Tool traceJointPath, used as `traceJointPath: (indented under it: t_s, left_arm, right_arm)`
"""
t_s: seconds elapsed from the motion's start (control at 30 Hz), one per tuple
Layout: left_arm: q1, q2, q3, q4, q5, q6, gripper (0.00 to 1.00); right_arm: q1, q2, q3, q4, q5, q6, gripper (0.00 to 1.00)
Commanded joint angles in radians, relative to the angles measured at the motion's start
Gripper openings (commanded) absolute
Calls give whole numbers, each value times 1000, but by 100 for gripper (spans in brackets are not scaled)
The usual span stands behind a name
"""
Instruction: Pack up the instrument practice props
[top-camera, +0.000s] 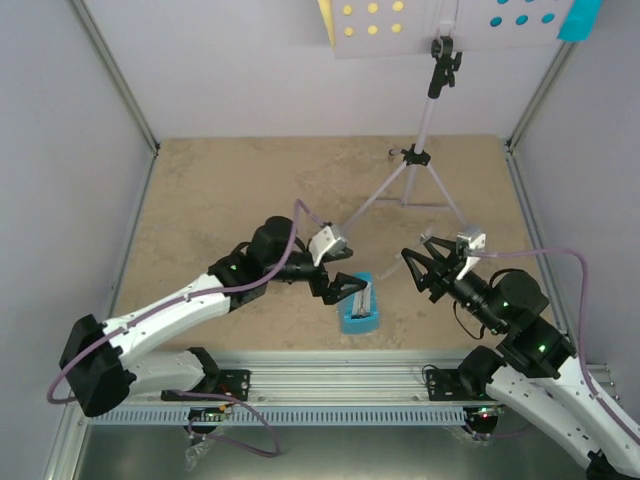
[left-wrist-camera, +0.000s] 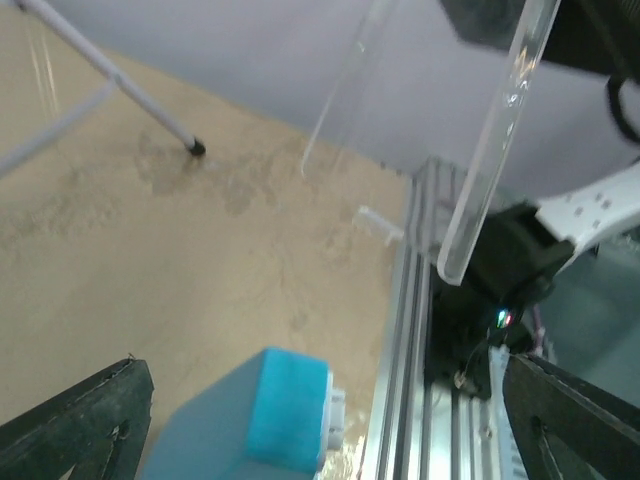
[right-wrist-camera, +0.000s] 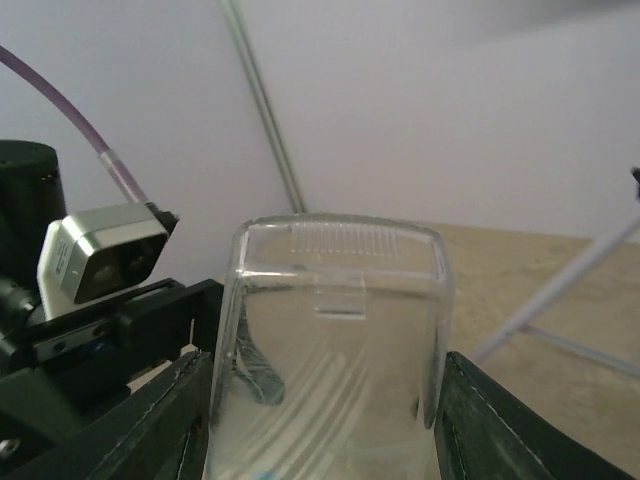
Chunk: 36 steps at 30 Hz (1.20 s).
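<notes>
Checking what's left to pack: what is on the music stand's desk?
A yellow sheet on the left and a cyan sheet on the right, showing through the desk's round holes and past its edges. The desk covers the rest of both.

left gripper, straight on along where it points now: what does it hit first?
The bare tabletop near the rail: in the left wrist view the blue metronome sits below the line of the left gripper, left of the middle between its open fingers. Past it lies the aluminium rail, but depth there is unclear.
</notes>
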Motion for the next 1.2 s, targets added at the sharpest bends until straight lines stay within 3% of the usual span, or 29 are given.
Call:
traceJointPath:
  t_s: [0.0,0.1,0.33,0.5,0.7,1.17]
  left_arm:
    - [-32,66,13,-104,-62,121,98]
    - [-34,83,6,-136,-107,169,99]
    - [-34,106,-43,-127,-14,250,99]
    - [-42,145,-49,-134,-28,283,99]
    - [-50,181,-41,-137,-56,297,78]
    - [-111,138,-67,-100,-241,305,52]
  right_arm:
    - [5,-41,-50,-77,92,-55,49]
    - [4,-60,-77,-76,87,-53,49]
    - [4,-113,-101,-76,62,-53,50]
    - [4,-146,-102,-96,57,-60,50]
    - [4,-177,-110,-93,61,-54,50]
    - [4,-174,-123,-85,64,-53,50]
